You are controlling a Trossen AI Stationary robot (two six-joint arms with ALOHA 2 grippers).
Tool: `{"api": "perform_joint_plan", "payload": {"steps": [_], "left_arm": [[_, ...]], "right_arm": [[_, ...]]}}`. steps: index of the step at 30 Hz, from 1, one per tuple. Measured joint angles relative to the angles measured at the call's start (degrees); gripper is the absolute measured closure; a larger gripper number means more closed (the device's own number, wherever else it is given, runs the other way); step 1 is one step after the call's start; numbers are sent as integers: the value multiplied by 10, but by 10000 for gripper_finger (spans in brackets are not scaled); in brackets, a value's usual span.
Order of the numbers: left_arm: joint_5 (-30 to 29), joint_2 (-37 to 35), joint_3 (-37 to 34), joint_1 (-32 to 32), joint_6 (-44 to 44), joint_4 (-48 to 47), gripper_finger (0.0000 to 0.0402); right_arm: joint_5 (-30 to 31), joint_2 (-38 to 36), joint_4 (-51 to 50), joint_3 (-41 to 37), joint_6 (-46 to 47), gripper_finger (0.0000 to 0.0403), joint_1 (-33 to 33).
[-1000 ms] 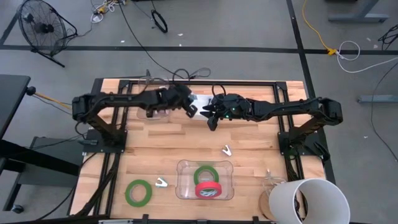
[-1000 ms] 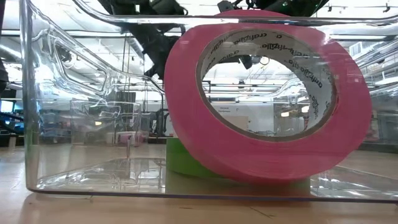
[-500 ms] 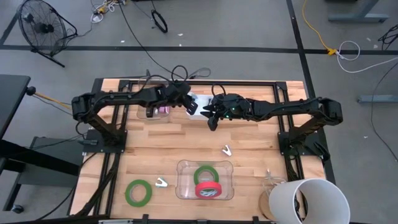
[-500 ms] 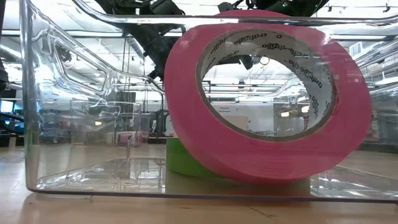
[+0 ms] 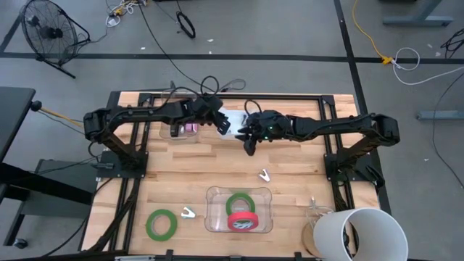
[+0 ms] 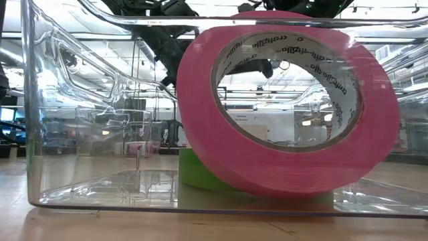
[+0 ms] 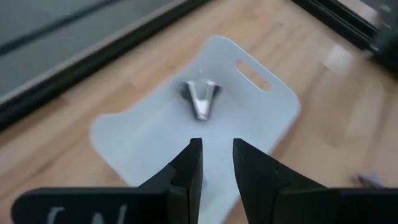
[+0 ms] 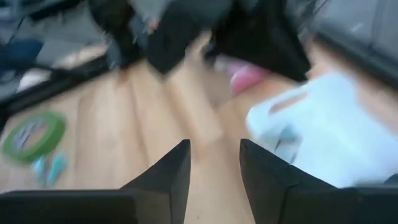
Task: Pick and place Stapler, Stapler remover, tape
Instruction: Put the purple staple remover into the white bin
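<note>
A metal staple remover point(image 7: 202, 99) lies on a white board with a handle slot point(image 7: 249, 118) at the table's far middle point(image 5: 233, 117). My left gripper point(image 5: 222, 128) hovers over the board, open by a narrow gap and empty point(image 7: 216, 158). My right gripper point(image 5: 249, 143) is just right of the board, open and empty point(image 8: 214, 162). A red tape roll point(image 5: 243, 222) leans on a green roll point(image 5: 239, 204) in a clear tub point(image 5: 214, 194) at the near middle. Another green roll point(image 5: 161, 224) lies flat on the table at the near left.
Two more staple removers lie on the wood, one point(image 5: 264, 175) right of centre and one point(image 5: 188, 212) beside the tub. A clear tub point(image 5: 175, 131) at the far left holds a pink object point(image 5: 191, 128). A white bucket point(image 5: 359, 233) stands at the near right corner.
My left arm has turned a little, uncovering the pink object in the far-left tub. My right gripper has edged slightly toward the near edge. The tapes and staple removers have not moved.
</note>
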Motion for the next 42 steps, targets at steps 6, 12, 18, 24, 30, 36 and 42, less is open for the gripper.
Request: {"api": "perform_joint_plan", "payload": {"steps": [6, 12, 18, 24, 30, 36, 42], "left_arm": [[51, 0, -1, -18, 23, -38, 310], [52, 1, -1, -40, 42, -45, 310], [52, 1, -1, -45, 42, -44, 310], [51, 1, -1, -45, 38, -45, 310], [51, 1, -1, -45, 37, -45, 310], [50, 1, -1, -44, 37, -44, 310], [45, 1, -1, -44, 37, -42, 310]], "right_arm": [[-40, -9, -175, 0, 38, 264, 26], [8, -12, -340, 0, 102, 264, 75], [24, -12, -407, 0, 203, 264, 127], [68, -12, -401, -18, 269, 264, 169], [73, -12, -348, -59, 311, 264, 190], [73, -11, -236, -115, 314, 264, 196], [83, -11, -190, -153, 314, 264, 196]]}}
